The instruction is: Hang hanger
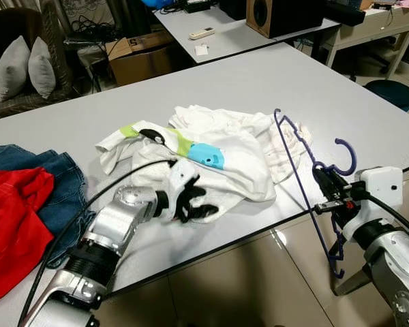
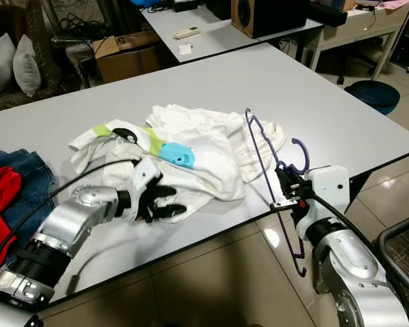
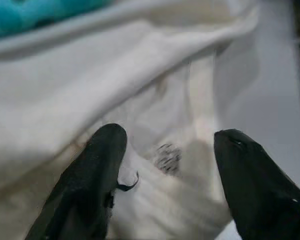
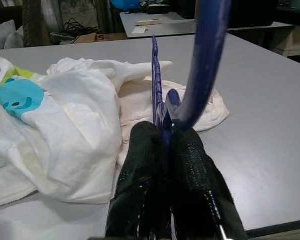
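The right gripper [image 1: 329,185] is pinching the hanger [image 1: 301,176] at its neck, long axis running away across the table edge, while the left gripper [image 1: 191,199], fingers spread wide, is resting on the shirt [image 1: 238,153], seemingly its near hem.

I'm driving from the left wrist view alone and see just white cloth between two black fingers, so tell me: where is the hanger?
Observer: The purple hanger is clamped in the right gripper at the table's near edge, just below its hook.
Operator: Is the hanger inside the shirt?
Observer: No; one end rests on the white shirt, the other hangs below the table edge.
Operator: Where is my gripper on the shirt?
Observer: The left gripper, open, sits at the shirt's near edge.
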Motion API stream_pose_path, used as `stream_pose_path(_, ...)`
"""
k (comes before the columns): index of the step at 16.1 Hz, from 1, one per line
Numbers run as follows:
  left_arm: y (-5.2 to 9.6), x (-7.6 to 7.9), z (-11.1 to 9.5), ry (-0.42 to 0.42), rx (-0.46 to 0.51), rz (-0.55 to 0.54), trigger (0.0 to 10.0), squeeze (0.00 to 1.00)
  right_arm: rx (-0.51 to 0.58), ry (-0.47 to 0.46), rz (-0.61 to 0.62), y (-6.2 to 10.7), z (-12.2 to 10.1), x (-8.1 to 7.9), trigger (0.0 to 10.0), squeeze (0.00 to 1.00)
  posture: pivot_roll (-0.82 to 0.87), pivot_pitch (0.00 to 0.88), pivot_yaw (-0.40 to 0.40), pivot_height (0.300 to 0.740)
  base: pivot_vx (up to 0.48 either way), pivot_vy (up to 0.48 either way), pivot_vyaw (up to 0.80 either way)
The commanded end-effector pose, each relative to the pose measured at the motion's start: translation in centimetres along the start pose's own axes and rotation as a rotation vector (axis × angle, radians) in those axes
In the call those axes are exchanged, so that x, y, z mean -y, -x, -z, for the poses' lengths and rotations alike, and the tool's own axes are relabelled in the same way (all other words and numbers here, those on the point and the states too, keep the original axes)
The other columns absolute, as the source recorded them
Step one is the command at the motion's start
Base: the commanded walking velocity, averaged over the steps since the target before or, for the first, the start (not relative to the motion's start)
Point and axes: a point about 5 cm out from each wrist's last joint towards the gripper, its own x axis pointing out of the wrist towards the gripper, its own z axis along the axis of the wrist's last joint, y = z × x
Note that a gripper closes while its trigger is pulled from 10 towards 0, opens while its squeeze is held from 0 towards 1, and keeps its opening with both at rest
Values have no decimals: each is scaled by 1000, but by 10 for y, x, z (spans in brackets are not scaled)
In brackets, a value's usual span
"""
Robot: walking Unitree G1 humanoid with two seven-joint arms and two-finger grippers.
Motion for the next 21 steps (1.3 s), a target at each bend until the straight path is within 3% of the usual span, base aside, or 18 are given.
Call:
stream_pose_path(1, 2, -8, 6, -33, -47, -99, 10000, 0, 8, 9, -16, 0, -2, -4, 10000, 0, -64, 0, 129, 740, 0, 0, 0)
stream_pose_path(3, 5, -16, 5, -110, -62, -186, 10000, 0, 8, 12, -18, 0, -3, -4, 10000, 0, -64, 0, 130, 740, 0, 0, 0)
stream_pose_path(8, 13, -20, 0, -204, -60, -222, 10000, 0, 11, 14, -17, -1, -3, -4, 10000, 0, -59, 0, 131, 740, 0, 0, 0)
stream_pose_path(11, 17, -16, 10, -202, -126, -122, 10000, 0, 13, 12, -14, -1, -3, -4, 10000, 0, -58, 0, 134, 740, 0, 0, 0)
stream_pose_path(12, 17, -15, 14, -200, -147, -111, 9294, 0, 13, 14, -14, -1, -3, -4, 10000, 0, -59, 0, 135, 740, 0, 0, 0)
stream_pose_path(13, 19, -14, 14, -168, -141, -113, 10000, 0, 13, 13, -12, -1, -3, -3, 10000, 0, -60, 0, 136, 740, 0, 0, 0)
stream_pose_path(15, 23, -17, 10, -77, -106, -115, 10000, 0, 11, 15, -9, 1, -3, -2, 10000, 0, -59, 0, 136, 740, 0, 0, 0)
stream_pose_path(21, 27, -21, 12, -101, -133, -115, 10000, 0, 11, 14, -7, 0, -3, -2, 10000, 0, -57, 0, 137, 740, 0, 0, 0)
